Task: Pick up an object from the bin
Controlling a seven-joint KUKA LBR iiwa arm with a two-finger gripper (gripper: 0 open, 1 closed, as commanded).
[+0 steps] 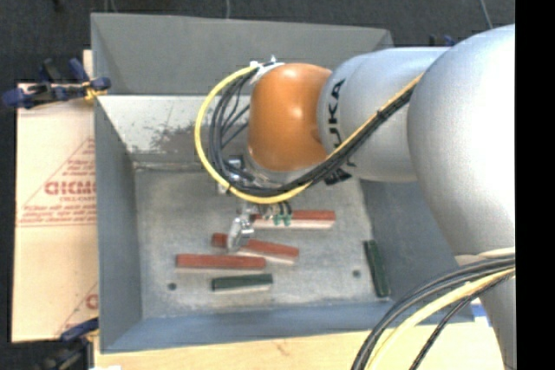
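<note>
The claw (240,234) hangs low in the middle of the bin (117,212), under the arm's orange cover (282,117). It is at the left end of a red stick (270,250) that lies flat, running left to right. Whether the claw is apart or together cannot be told from here; the wrist hides most of it, and nothing is seen clamped in it.

That red stick looks to be the likely pick. A second red stick (208,261) lies just nearer and to the left, and its right end touches or overlaps the first. A third red stick (312,219) lies just farther back and to the right, partly under the wrist. A green stick (241,282) lies nearer still, a little apart. A dark stick (375,267) lies well apart by the right wall.

The risks, as I judge them:
- The claw is at the stick's end, not its middle. A grip there would likely let the stick swing down and slip out on the lift.
- The two red sticks meet just beside the claw. Closing there could catch both, or push one aside and spoil the grip.
- The sticks lie flat on the bin floor, so a claw set too high would close on nothing, and one set too low would press on the metal.
- The third red stick is close behind, and the wrist may nudge it.
</note>
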